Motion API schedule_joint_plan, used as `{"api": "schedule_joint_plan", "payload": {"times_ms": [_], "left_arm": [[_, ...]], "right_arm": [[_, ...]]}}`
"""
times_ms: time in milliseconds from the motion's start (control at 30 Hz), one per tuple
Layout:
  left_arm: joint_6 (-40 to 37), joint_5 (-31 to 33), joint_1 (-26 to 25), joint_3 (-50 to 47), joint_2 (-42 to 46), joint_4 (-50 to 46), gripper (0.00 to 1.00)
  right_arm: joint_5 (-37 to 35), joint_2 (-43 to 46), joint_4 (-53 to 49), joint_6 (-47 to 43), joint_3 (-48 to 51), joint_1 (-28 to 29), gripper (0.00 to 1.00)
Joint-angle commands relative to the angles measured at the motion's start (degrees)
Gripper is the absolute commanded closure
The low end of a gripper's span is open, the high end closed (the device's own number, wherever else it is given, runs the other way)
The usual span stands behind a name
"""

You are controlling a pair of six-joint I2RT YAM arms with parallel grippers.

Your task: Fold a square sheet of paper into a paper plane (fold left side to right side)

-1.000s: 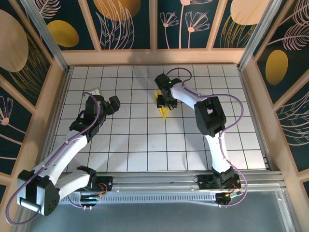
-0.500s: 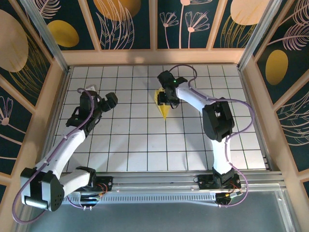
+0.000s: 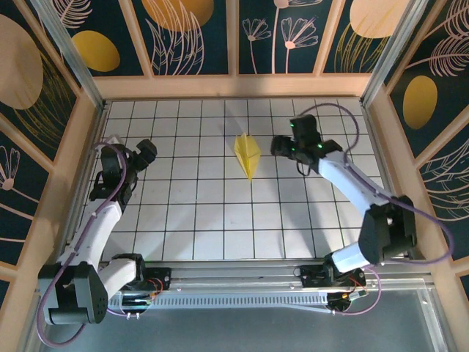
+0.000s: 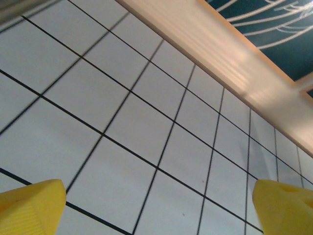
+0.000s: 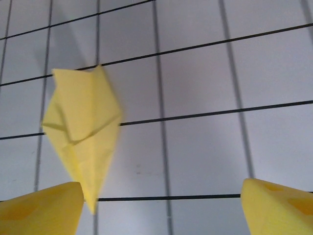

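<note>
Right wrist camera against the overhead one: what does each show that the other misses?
Right wrist camera: the paper plane up close, with its creases and folded flaps, and the right tool with its yellow fingertips spread wide at the bottom corners. Overhead camera: the left arm and right arm in full, the left tool open, and the patterned walls. Both: the plane lying free on the white gridded table, with nothing touching it.
</note>
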State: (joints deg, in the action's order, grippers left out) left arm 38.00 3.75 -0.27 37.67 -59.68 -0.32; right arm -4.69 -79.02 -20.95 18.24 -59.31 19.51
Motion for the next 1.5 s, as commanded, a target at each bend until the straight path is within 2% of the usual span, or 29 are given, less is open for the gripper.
{"api": "schedule_joint_plan", "payload": {"times_ms": [0,133,200,433,600,800,933,1067,1167,1267,1333,1467], "left_arm": [[-1.6,8.0,0.4,-2.1,1.6,4.8,0.01],[-3.3,12.6,0.4,-4.2,2.7,6.5,0.01],[-3.7,14.1,0.4,-4.9,3.4,6.6,0.01],[-5.3,16.2,0.4,-7.3,6.3,8.2,0.01],[-5.6,17.4,0.4,-7.8,6.9,7.8,0.01],[-7.1,18.4,0.4,-7.9,5.7,7.7,0.01],[-9.6,20.5,0.4,-8.0,3.3,8.3,0.01],[-12.1,21.2,0.4,-8.5,0.7,10.8,0.01],[-13.6,21.8,0.4,-9.0,-1.0,12.9,0.01],[-15.8,22.9,0.4,-10.6,-2.5,17.1,0.01],[-19.0,23.4,0.3,-13.2,-3.4,23.7,0.01],[-25.8,23.0,0.4,-20.3,-6.5,41.0,0.01]], "right_arm": [[-0.9,7.0,10.5,-2.3,7.1,-4.3,0.12],[0.5,14.0,20.2,-2.5,16.8,-10.6,0.01],[1.7,16.1,25.3,-3.7,21.1,-13.1,0.01],[-3.0,18.0,44.2,-8.7,34.8,-16.6,0.01],[-3.5,13.4,55.5,-12.4,40.0,-17.8,0.01],[0.8,3.8,75.5,-14.2,45.8,-18.9,0.01],[3.5,-0.8,85.4,-17.8,45.8,-19.0,0.01],[6.1,-6.1,94.2,-18.8,47.3,-20.2,0.01],[7.8,-11.7,105.8,-19.1,50.3,-20.6,0.01],[9.4,-11.2,103.9,-17.6,49.6,-22.1,0.01],[9.7,-10.8,98.1,-16.0,47.0,-23.4,0.01],[9.5,-10.7,98.3,-16.1,47.2,-23.3,0.01]]}}
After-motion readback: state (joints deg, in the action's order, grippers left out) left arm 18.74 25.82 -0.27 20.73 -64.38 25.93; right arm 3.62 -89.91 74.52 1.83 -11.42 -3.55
